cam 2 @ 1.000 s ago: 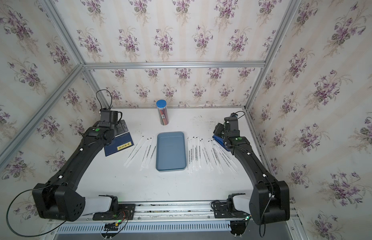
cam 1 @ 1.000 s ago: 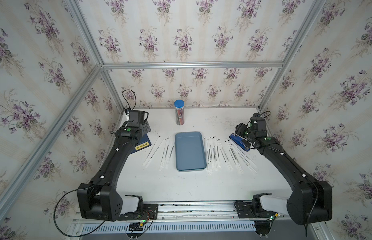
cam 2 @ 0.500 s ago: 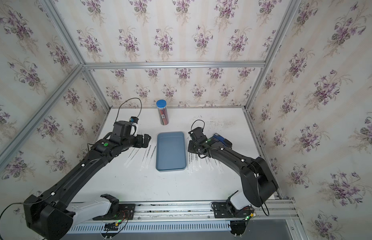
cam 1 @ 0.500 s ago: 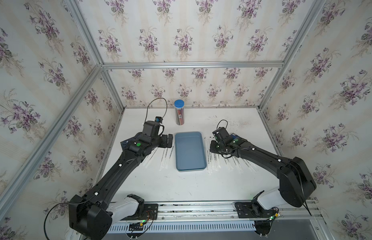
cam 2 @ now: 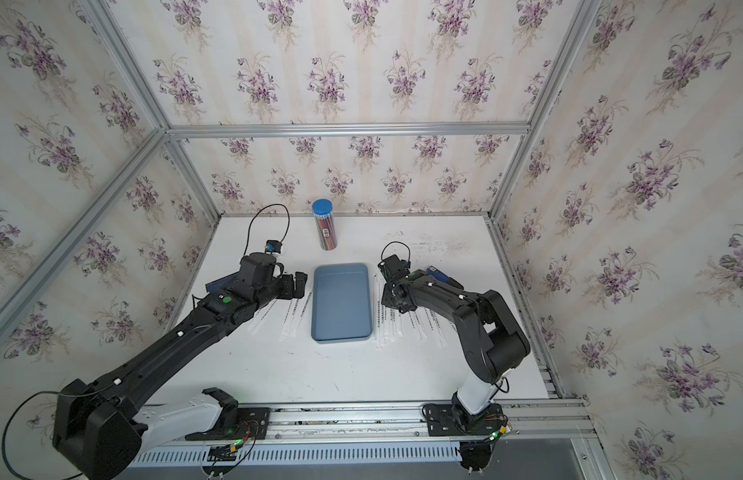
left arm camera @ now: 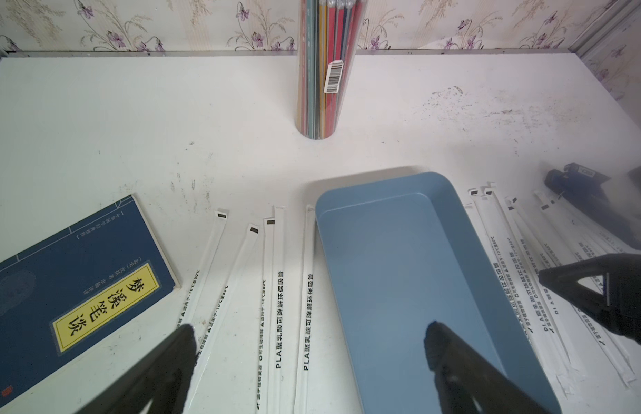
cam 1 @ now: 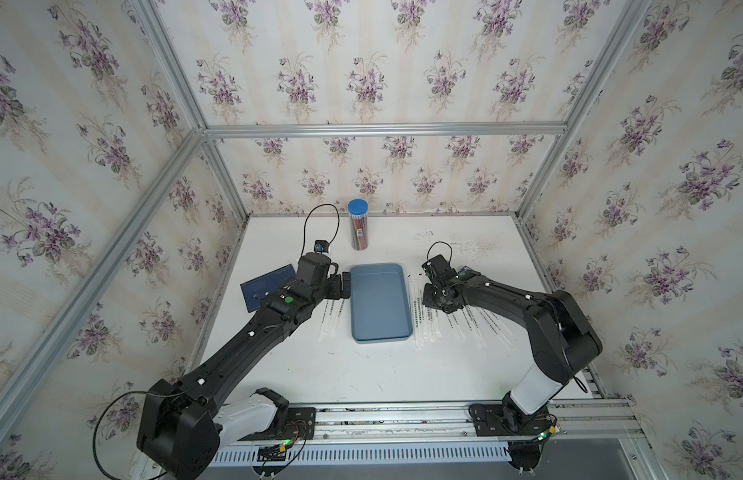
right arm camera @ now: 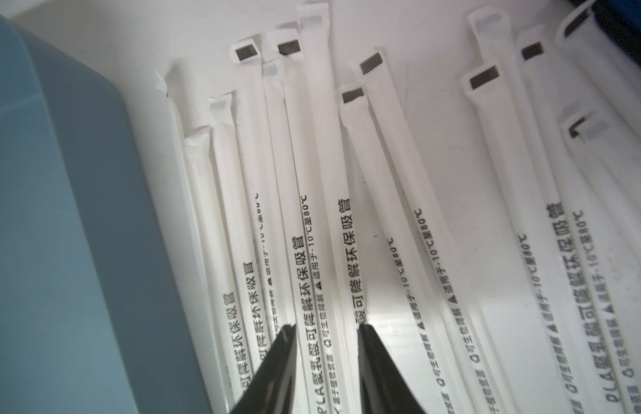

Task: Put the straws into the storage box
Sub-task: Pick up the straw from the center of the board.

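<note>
straws (cam 1: 424, 328) lie flat on the white worktop (cam 1: 361, 374) in two fans, one along each long side of the storage box (cam 1: 380, 305), which sits mid-worktop between my arms. my right end effector (right arm camera: 326, 331) is down over the right-hand fan just beside the box, fingers (right arm camera: 376, 358) part open just above a few straws that fill the gap between them. my left end effector (left arm camera: 308, 331) hovers wide open over the box's left rim and the neighbouring straws. a blue book (left arm camera: 71, 286) lies further left.
</note>
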You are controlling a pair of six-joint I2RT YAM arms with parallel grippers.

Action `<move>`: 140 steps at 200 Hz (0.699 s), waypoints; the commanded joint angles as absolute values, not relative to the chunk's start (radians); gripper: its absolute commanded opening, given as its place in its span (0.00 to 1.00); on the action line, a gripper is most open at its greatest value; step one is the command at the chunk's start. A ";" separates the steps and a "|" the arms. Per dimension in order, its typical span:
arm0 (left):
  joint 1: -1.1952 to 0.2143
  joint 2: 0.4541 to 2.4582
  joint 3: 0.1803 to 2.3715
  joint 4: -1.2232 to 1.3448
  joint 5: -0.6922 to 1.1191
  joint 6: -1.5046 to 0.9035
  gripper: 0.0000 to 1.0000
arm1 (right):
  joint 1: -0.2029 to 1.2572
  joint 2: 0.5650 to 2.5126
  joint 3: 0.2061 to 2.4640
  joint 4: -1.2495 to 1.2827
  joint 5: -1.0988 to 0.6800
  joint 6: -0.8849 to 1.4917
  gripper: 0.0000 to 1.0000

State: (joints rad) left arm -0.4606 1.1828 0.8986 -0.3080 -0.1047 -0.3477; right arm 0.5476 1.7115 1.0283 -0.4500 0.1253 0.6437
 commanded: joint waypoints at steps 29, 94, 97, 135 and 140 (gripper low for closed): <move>-0.465 1.187 0.895 -0.259 -0.101 -0.356 1.00 | 0.503 1.776 1.060 -0.439 0.160 0.607 0.34; -0.466 1.182 0.878 -0.249 -0.107 -0.354 1.00 | 0.502 1.820 1.058 -0.423 0.138 0.607 0.33; -0.466 1.183 0.879 -0.249 -0.106 -0.354 1.00 | 0.502 1.823 1.057 -0.425 0.141 0.608 0.33; -0.466 1.180 0.879 -0.250 -0.120 -0.352 1.00 | 0.502 1.816 1.050 -0.437 0.162 0.620 0.24; -0.466 1.179 0.879 -0.253 -0.123 -0.352 1.00 | 0.503 1.811 1.051 -0.439 0.163 0.620 0.24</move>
State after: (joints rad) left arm -0.4652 1.1809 0.8791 -0.2741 -0.1043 -0.3508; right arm 0.5030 1.8153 1.0573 -0.4076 0.1635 0.6060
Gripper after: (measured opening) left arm 0.998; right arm 0.253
